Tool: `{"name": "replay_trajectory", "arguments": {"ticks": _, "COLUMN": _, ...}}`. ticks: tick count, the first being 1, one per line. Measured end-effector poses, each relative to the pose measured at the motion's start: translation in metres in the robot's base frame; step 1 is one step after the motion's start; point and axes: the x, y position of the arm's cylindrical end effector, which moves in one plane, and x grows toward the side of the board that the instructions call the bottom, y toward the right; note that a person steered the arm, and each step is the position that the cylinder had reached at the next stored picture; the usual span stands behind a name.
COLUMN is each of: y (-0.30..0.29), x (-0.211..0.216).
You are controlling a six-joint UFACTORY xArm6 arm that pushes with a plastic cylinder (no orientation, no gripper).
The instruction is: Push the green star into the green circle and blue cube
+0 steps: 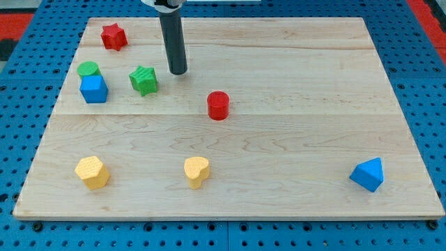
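My tip [179, 72] sits on the wooden board [293, 139], just to the view's right of the green star [143, 80], with a narrow gap between them. I run no gripper here, only the dark rod, so there are no jaws to report. The green star lies near the blue cube [93, 89], which is to its left; the green circle [88, 68] touches the cube's top edge. I see 1 red star [113, 36] toward the view's top left, and 1 red cylinder [218, 105] near the middle. 2 yellow blocks [92, 171] [196, 171] rest along the bottom, and 1 blue triangular block [368, 174] lies bottom right.
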Motion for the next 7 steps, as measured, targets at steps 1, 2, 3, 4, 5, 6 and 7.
{"name": "replay_trajectory", "arguments": {"ticks": 1, "y": -0.028, "x": 0.024}}
{"name": "replay_trajectory", "arguments": {"ticks": 2, "y": -0.08, "x": 0.035}}
{"name": "replay_trajectory", "arguments": {"ticks": 3, "y": -0.119, "x": 0.039}}
{"name": "replay_trajectory", "arguments": {"ticks": 4, "y": -0.064, "x": 0.04}}
{"name": "replay_trajectory", "arguments": {"ticks": 5, "y": -0.043, "x": 0.04}}
{"name": "replay_trajectory", "arguments": {"ticks": 6, "y": -0.074, "x": 0.053}}
{"name": "replay_trajectory", "arguments": {"ticks": 7, "y": -0.078, "x": 0.053}}
